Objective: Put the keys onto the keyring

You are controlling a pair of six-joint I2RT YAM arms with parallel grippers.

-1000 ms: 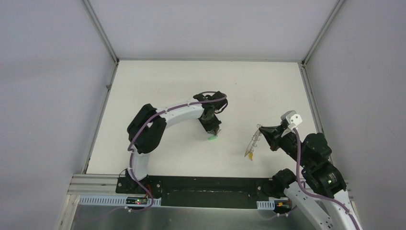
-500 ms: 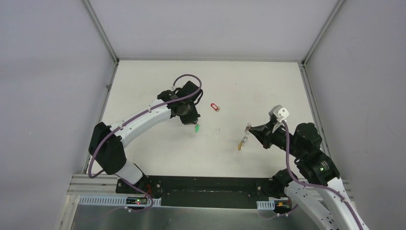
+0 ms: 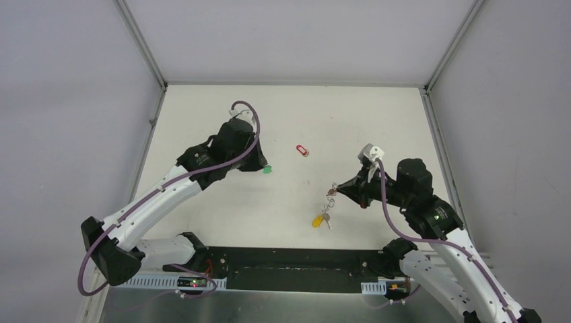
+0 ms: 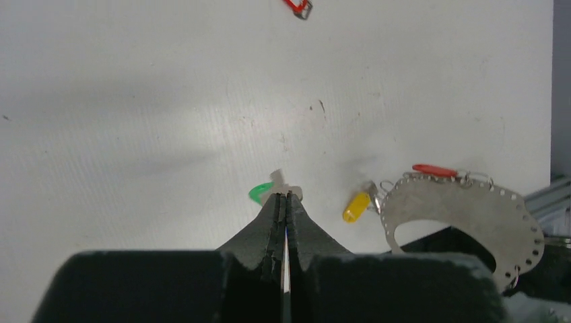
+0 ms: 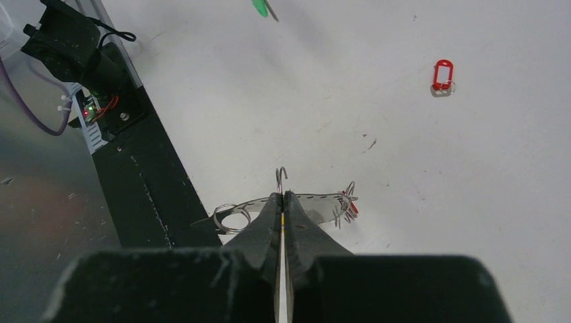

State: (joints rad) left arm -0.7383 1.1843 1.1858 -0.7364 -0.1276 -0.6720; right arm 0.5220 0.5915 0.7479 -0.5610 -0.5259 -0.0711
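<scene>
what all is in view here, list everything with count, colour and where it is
green-tag key: one, green tag, pinched by the left gripper
loose red-tag key: one, red tag, lying on the table, far centre
keyring: one, grey metal, clamped in the right gripper
yellow-tag key: one, yellow tag, hanging from the keyring
second red tag: one, red, at the keyring
table: one, white
left gripper: one, black, shut on the green-tag key
right gripper: one, black, shut on the keyring
</scene>
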